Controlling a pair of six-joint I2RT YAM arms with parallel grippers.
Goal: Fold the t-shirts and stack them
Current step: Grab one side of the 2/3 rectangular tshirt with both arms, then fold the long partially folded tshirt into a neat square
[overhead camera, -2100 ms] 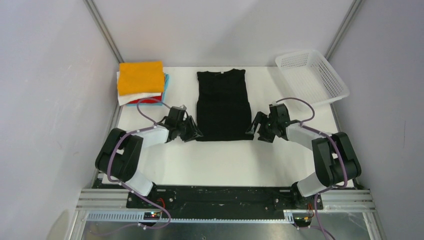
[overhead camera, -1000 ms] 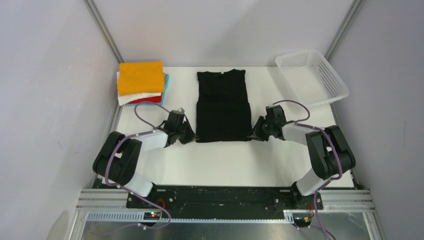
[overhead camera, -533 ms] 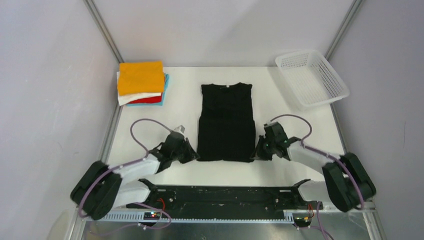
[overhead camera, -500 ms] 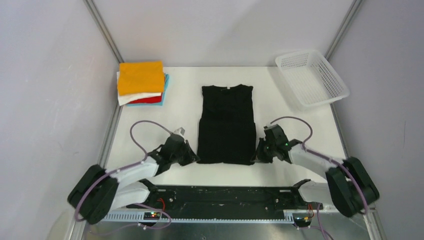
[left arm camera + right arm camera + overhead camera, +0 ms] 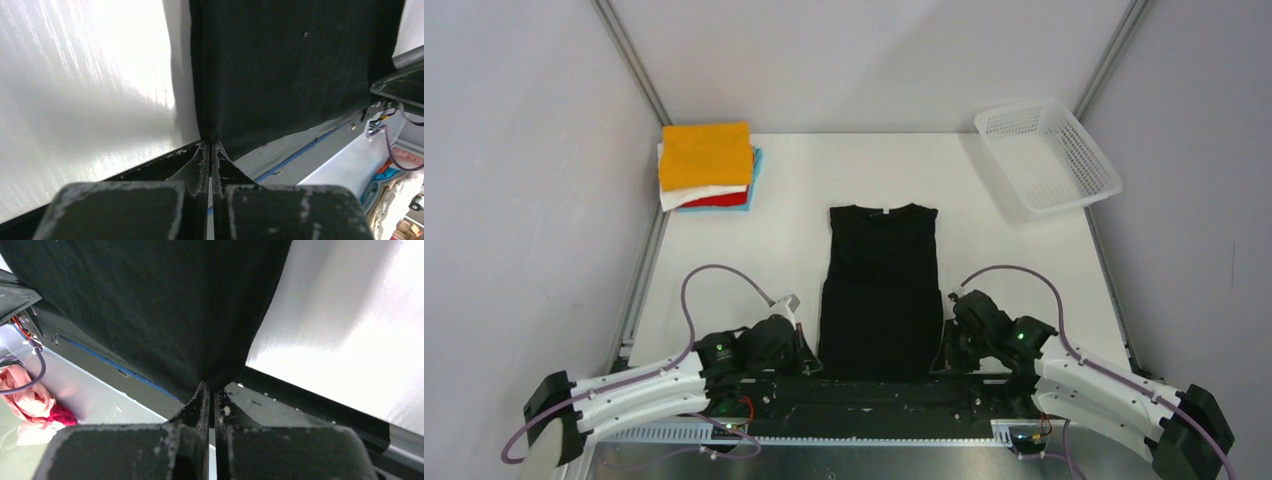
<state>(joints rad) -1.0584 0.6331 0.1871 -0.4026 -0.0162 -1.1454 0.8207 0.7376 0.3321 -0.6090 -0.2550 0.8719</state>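
A black t-shirt [image 5: 882,290], its sides folded in to a narrow strip, lies lengthwise on the white table [image 5: 1024,270], collar away from me and hem at the near edge. My left gripper [image 5: 809,362] is shut on its near left hem corner [image 5: 210,135]. My right gripper [image 5: 940,362] is shut on the near right hem corner [image 5: 212,375]. Both wrist views show the cloth pinched at the fingertips over the table's front rail. A stack of folded t-shirts [image 5: 708,165], orange on top with white, red and light blue below, sits at the far left corner.
A white plastic mesh basket [image 5: 1046,155] stands at the far right corner. Both arms lie low and stretched back along the black front rail [image 5: 874,392]. Grey walls close in the table on three sides.
Both grippers have pulled the black t-shirt toward the near edge by its hem corners. The arms have drawn back and dropped low. The right gripper closed on its corner.
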